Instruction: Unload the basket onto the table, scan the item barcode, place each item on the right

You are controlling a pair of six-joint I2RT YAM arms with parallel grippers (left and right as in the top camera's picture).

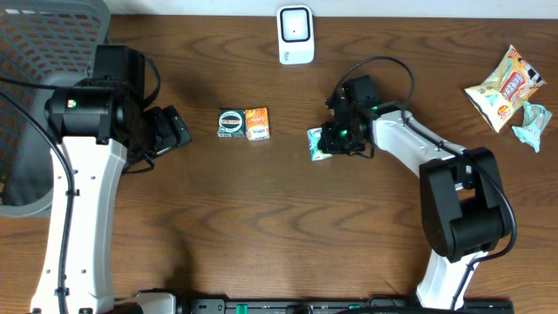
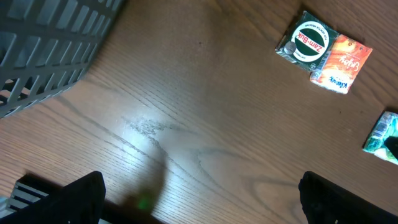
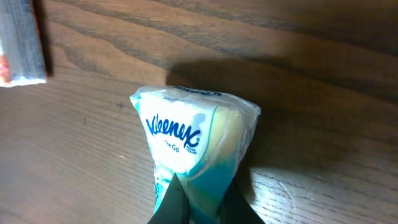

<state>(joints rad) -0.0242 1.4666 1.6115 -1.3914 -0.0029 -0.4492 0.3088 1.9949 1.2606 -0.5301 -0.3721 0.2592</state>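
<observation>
A small Kleenex tissue pack (image 1: 317, 144), white and teal, lies on the wooden table right of centre. My right gripper (image 1: 336, 139) is shut on its near end. In the right wrist view the two dark fingers pinch the teal end of the pack (image 3: 193, 134), and the gripper (image 3: 204, 177) squeezes the wrapper narrow. A white scanner (image 1: 296, 35) stands at the table's back edge, apart from the pack. My left gripper (image 1: 170, 131) hovers at the left, open wide with nothing in it (image 2: 208, 205). No barcode shows on the pack.
A green Zam-Buk box (image 1: 232, 123) and an orange box (image 1: 257, 123) lie side by side left of the pack. A grey mesh basket (image 1: 44, 52) fills the far left corner. A snack bag (image 1: 506, 87) and a teal wrapper (image 1: 532, 126) lie at the far right.
</observation>
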